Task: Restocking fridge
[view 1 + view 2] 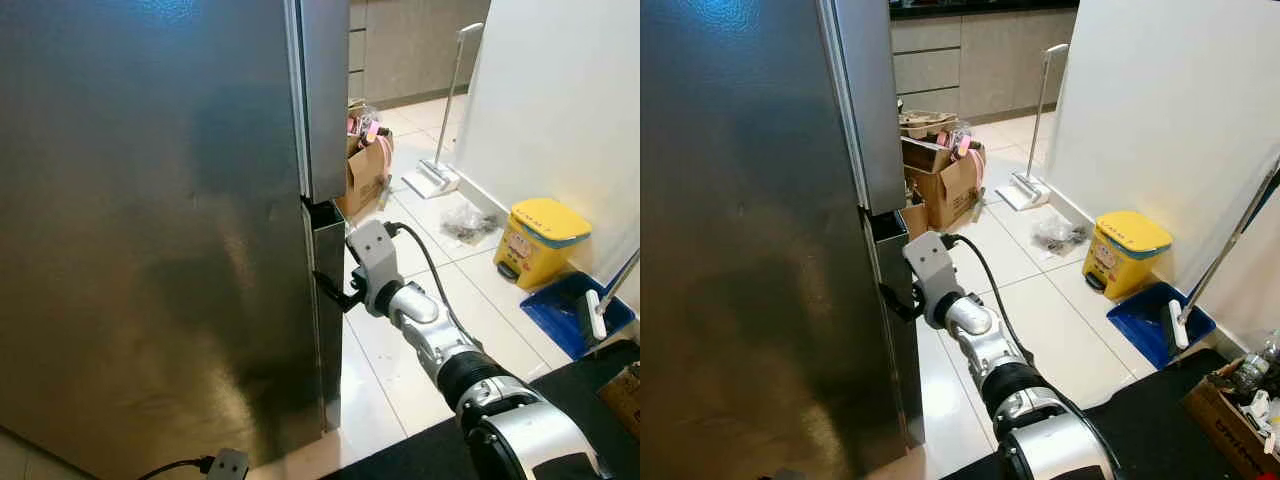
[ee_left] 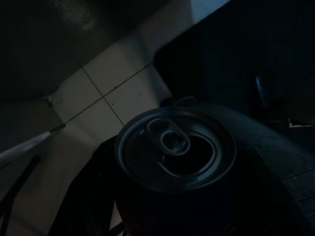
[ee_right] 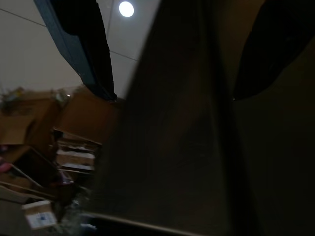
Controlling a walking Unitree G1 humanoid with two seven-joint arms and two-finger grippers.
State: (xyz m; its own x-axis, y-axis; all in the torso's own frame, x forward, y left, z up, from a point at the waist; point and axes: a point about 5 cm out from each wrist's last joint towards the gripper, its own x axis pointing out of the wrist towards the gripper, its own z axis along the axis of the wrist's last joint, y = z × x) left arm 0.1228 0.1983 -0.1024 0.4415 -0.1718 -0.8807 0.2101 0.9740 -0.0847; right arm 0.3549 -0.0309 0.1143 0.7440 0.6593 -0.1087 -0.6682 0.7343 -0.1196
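Fridge (image 1: pixel 150 220) door edge between open right gripper (image 1: pixel 335 290) jaws; can (image 2: pixel 174 157) in left gripper's jaws.

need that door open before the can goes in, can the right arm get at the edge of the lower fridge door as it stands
Probably yes. The right gripper is already at the lower fridge door edge, one finger either side. The left gripper holds the can.

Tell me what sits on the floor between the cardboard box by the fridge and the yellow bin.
In the left eye view, a crumpled clear plastic bag lies between the cardboard box and the yellow bin, beside a white floor mop.
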